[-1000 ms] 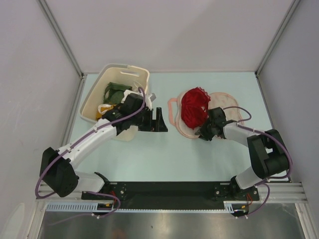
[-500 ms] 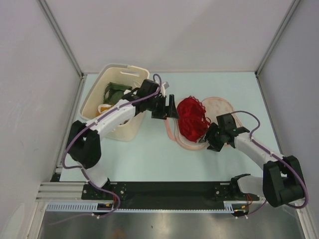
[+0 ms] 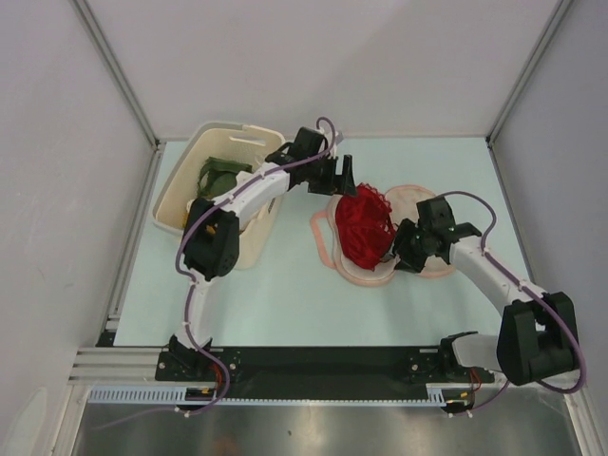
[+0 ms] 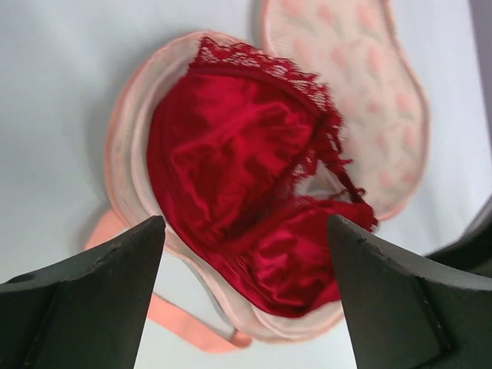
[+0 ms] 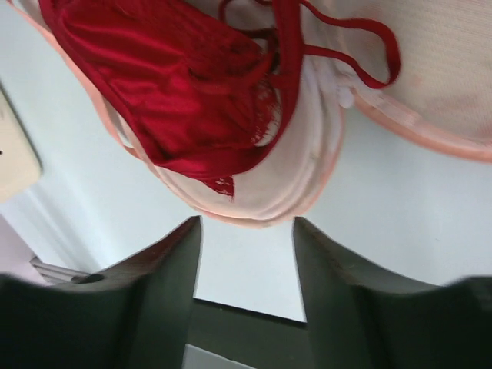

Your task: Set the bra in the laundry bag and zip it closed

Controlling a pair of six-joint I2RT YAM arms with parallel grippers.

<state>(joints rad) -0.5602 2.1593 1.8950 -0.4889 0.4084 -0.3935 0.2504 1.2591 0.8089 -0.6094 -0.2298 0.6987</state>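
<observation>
The deep red lacy bra (image 3: pixel 367 224) lies bunched on the left lobe of the opened pale pink laundry bag (image 3: pixel 419 201), spilling over its rim. My left gripper (image 3: pixel 344 186) is open and empty, just beyond the bra's far edge. In the left wrist view the bra (image 4: pixel 238 169) fills the gap between my fingers (image 4: pixel 92 300), with the bag's printed lobe (image 4: pixel 361 69) behind. My right gripper (image 3: pixel 402 253) is open and empty at the bra's right side. In the right wrist view the bra (image 5: pixel 169 84) and the bag rim (image 5: pixel 269 192) lie just ahead of the gripper (image 5: pixel 247 231).
A cream plastic basket (image 3: pixel 171 195) stands at the left, holding green (image 3: pixel 220 176) and yellow (image 3: pixel 198 206) clothes. The left arm reaches past its right side. Metal frame posts and grey walls border the pale blue table (image 3: pixel 285 294).
My left arm swung from in front of the basket, to the right, to the far side of the bra. My right gripper drew back a little and returned beside the bra.
</observation>
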